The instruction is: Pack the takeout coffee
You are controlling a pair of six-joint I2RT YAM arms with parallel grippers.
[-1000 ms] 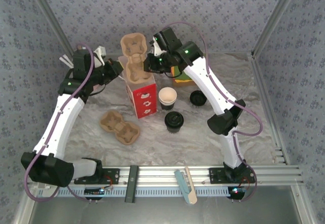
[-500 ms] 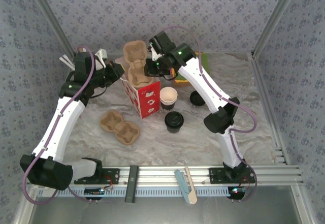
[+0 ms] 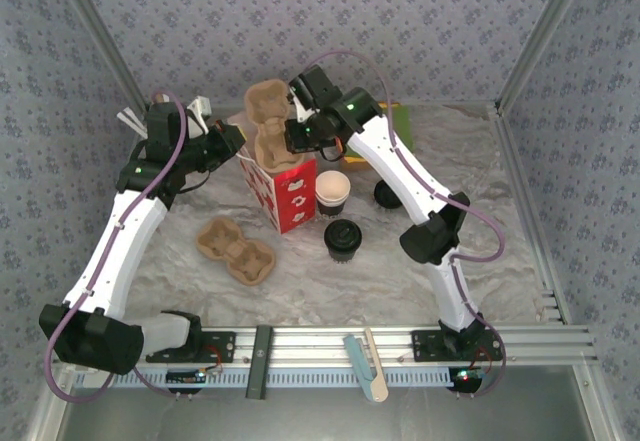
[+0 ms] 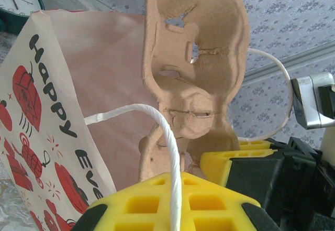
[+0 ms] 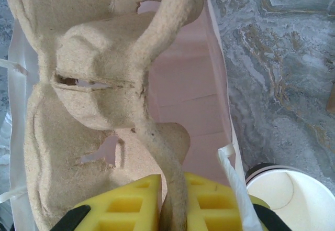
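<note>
The takeout coffee stands right of the bag: an open dark cup [image 3: 332,190] [image 5: 294,199] with a white inside, and in front of it a cup [image 3: 342,237] with a black lid. A brown cup carrier [image 3: 269,121] [image 4: 194,63] [image 5: 99,84] stands on end in the mouth of the red-and-white paper bag [image 3: 288,193] [image 4: 49,136]. My right gripper [image 3: 296,133] [image 5: 172,207] is shut on the carrier's edge. My left gripper [image 3: 228,144] [image 4: 175,202] is shut on the bag's white string handle [image 4: 157,121], at the bag's left side.
A second cardboard carrier [image 3: 236,251] lies flat on the table front left of the bag. A loose black lid [image 3: 388,194] sits right of the open cup. A green and yellow item [image 3: 393,121] lies behind my right arm. Straws and sticks [image 3: 190,107] stand behind my left arm.
My right gripper has moved slightly left and lowered the carrier a little into the bag's mouth. The bag has shifted slightly. My left gripper has kept its hold in place.
</note>
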